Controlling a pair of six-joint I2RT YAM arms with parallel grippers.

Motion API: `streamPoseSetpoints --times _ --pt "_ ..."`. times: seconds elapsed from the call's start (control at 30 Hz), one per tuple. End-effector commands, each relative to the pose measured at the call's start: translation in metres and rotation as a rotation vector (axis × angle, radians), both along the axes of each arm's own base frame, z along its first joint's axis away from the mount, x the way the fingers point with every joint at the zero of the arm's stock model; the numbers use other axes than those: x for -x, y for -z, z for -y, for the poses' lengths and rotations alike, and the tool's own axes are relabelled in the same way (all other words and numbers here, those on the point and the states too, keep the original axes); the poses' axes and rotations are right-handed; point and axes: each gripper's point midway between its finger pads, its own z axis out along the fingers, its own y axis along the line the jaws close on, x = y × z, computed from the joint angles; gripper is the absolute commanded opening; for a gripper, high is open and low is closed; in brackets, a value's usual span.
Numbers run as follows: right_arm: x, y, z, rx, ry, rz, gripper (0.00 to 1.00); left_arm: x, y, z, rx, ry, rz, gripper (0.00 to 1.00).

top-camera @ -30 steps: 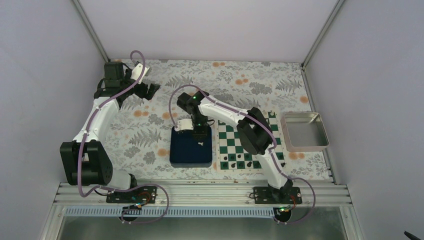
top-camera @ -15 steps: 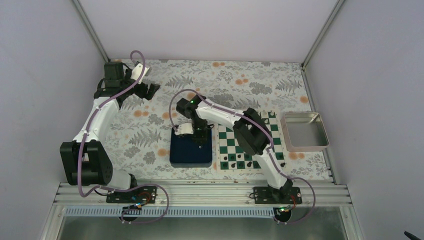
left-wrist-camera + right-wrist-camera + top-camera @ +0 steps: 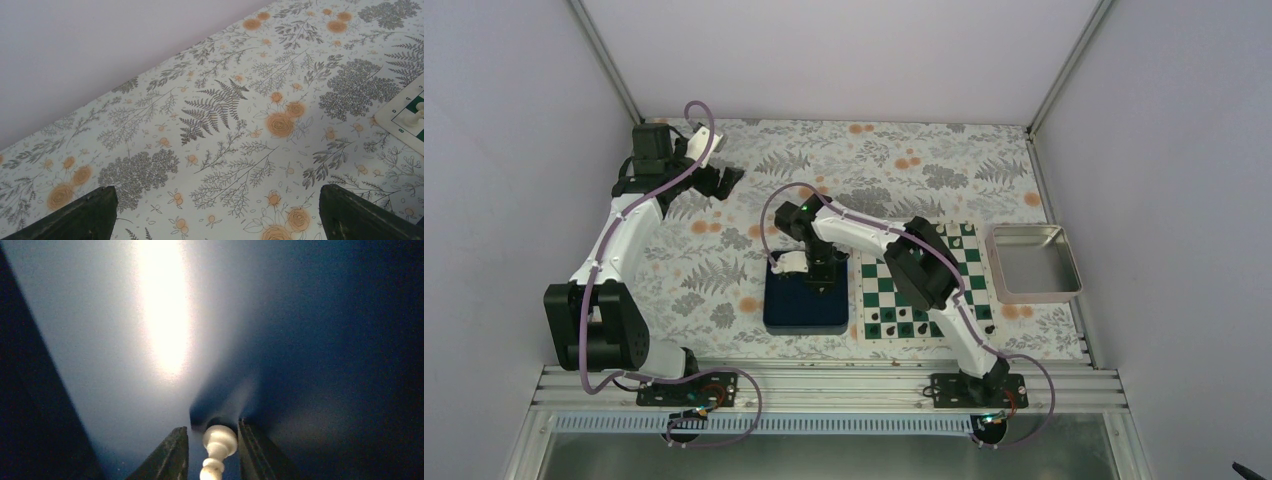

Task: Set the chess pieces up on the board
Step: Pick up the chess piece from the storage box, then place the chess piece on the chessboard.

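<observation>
- Right fingers (image 3: 172, 455), own wrist view: flanking a pale chess piece (image 3: 218, 442) on the blue tray (image 3: 325, 340), sliver of gap, not clamped; best centred on the stem before squeezing.
- Left fingers (image 3: 85, 215), left wrist view: spread wide, empty.
- Top view: board (image 3: 886, 300) just beside the tray.

Left hand (image 3: 216, 190) spread wide, right hand (image 3: 212, 429) narrowly parted, pointing down

right gripper (image 3: 820, 284): lowered into blue tray (image 3: 789, 312) | jaws narrowed | now flanking white chess piece (image 3: 219, 439)
</observation>
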Motion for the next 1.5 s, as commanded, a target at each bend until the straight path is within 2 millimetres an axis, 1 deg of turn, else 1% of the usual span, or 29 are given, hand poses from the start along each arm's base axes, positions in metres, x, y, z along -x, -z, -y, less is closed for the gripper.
streamPoseSetpoints --times 0.0,0.07,0.1,0.3,0.43,0.47,0.53,0.63,0.7,0.83,0.93,0.97,1.07,1.13,1.23,1.3,1.4,1.47 --pt "0.006 0.011 0.005 0.041 -0.001 -0.013 0.24 0.001 -0.005 0.0 0.002 0.018 0.024 1.0" --pt "0.005 0.012 0.006 0.046 -0.002 -0.012 0.17 0.001 -0.004 0.0 0.002 0.018 0.024 1.0" --pt "0.005 0.012 0.006 0.045 -0.004 -0.012 0.15 0.001 -0.005 0.001 0.002 0.019 0.025 1.0" --pt "-0.001 -0.002 -0.006 -0.007 -0.013 0.013 0.08 0.0 -0.003 0.0 -0.002 0.015 0.022 1.0" --pt "-0.004 -0.006 -0.006 -0.011 -0.017 0.027 0.04 0.0 -0.002 -0.001 -0.004 0.013 0.021 1.0" --pt "-0.006 -0.01 -0.007 -0.018 -0.02 0.039 0.04 0.0 -0.001 -0.001 -0.005 0.013 0.02 1.0" --pt "-0.014 -0.022 -0.011 -0.047 -0.017 0.072 0.04 0.0 -0.001 -0.001 -0.006 0.011 0.021 1.0" --pt "-0.035 -0.051 -0.012 -0.096 0.004 0.147 0.04 -0.001 -0.003 -0.001 -0.005 0.012 0.025 1.0" --pt "-0.05 -0.067 -0.006 -0.109 0.022 0.204 0.04 -0.001 -0.004 -0.001 -0.003 0.011 0.024 1.0" --pt "-0.078 -0.102 0.014 -0.153 0.084 0.283 0.04 -0.001 -0.004 -0.002 -0.007 0.007 0.025 1.0" --pt "-0.1 -0.124 0.039 -0.173 0.154 0.325 0.04 -0.001 -0.006 -0.002 -0.008 0.002 0.028 1.0" --pt "-0.108 -0.132 0.052 -0.179 0.187 0.341 0.04 -0.002 -0.006 -0.003 -0.009 0.001 0.027 1.0" --pt "-0.13 -0.142 0.098 -0.173 0.294 0.36 0.04 -0.002 -0.006 -0.003 -0.009 0.002 0.026 1.0" --pt "-0.143 -0.143 0.136 -0.163 0.374 0.353 0.04 -0.002 -0.006 -0.003 -0.009 0.001 0.026 1.0" --pt "-0.154 -0.135 0.194 -0.136 0.495 0.327 0.04 -0.002 -0.006 -0.003 -0.008 -0.001 0.026 1.0" --pt "-0.159 -0.131 0.228 -0.129 0.564 0.314 0.04 -0.002 -0.006 -0.003 -0.009 -0.001 0.026 1.0" --pt "-0.164 -0.12 0.27 -0.125 0.65 0.307 0.04 -0.003 -0.006 -0.003 -0.01 -0.003 0.026 1.0" --pt "-0.164 -0.108 0.292 -0.118 0.7 0.294 0.04 -0.003 -0.006 -0.003 -0.009 -0.001 0.028 1.0"
